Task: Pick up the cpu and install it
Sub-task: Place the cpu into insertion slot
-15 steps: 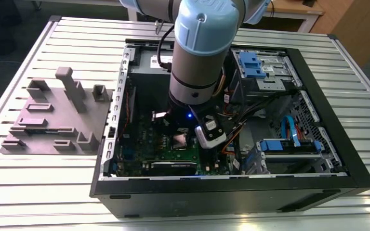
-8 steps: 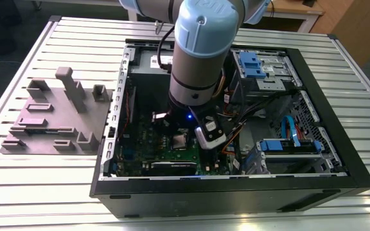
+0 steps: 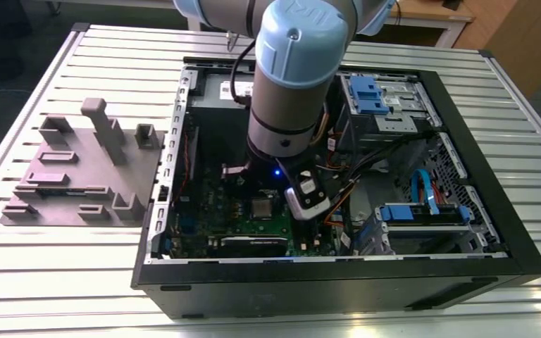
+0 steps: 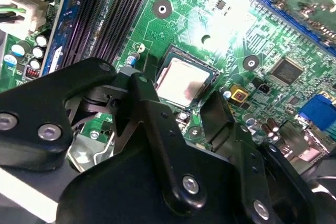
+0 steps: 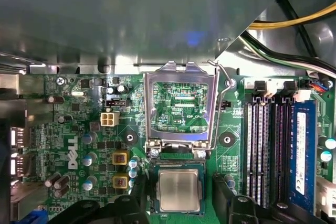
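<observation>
Silver-grey square cpu point(image 5: 178, 190) sits flat in green motherboard point(image 5: 231, 161) socket point(image 5: 202, 187), hinged steel frame point(image 5: 178, 71) raised for access, black gripper point(image 4: 177, 93) spread wide, straddling it.

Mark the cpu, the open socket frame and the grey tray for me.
cpu point(image 5: 179, 191): first wrist view, centre of its silver top.
open socket frame point(image 5: 149, 109): first wrist view, one side bar.
grey tray point(image 3: 87, 172): exterior view, its flat base.
</observation>
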You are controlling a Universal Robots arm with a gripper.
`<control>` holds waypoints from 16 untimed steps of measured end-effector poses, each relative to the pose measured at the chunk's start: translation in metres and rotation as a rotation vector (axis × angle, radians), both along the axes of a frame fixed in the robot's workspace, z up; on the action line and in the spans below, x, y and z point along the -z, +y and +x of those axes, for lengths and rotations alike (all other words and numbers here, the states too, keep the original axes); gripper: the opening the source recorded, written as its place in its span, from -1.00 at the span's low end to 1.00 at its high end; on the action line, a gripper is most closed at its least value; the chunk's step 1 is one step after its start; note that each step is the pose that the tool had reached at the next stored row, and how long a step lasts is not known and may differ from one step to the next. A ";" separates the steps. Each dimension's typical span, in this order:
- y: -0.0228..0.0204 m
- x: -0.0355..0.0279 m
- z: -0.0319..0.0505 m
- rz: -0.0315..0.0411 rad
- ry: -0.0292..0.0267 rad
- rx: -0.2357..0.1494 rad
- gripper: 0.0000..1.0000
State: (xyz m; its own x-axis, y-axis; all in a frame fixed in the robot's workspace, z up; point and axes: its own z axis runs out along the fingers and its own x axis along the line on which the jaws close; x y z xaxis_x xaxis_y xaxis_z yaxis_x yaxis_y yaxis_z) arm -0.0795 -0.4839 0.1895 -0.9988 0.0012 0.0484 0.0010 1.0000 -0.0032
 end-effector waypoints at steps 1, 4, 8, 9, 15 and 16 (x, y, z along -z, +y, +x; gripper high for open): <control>0.0000 0.0006 0.0000 0.0000 0.0000 0.000 0.21; 0.0000 0.0024 0.0000 -0.0001 0.0001 0.000 0.21; -0.0001 0.0033 0.0000 -0.0009 0.0004 0.000 0.00; -0.0001 0.0035 0.0001 -0.0006 0.0003 0.000 0.00; 0.0000 -0.0043 0.0023 0.0004 0.0172 0.000 0.00; 0.0000 -0.0044 0.0027 0.0001 0.0176 0.000 0.00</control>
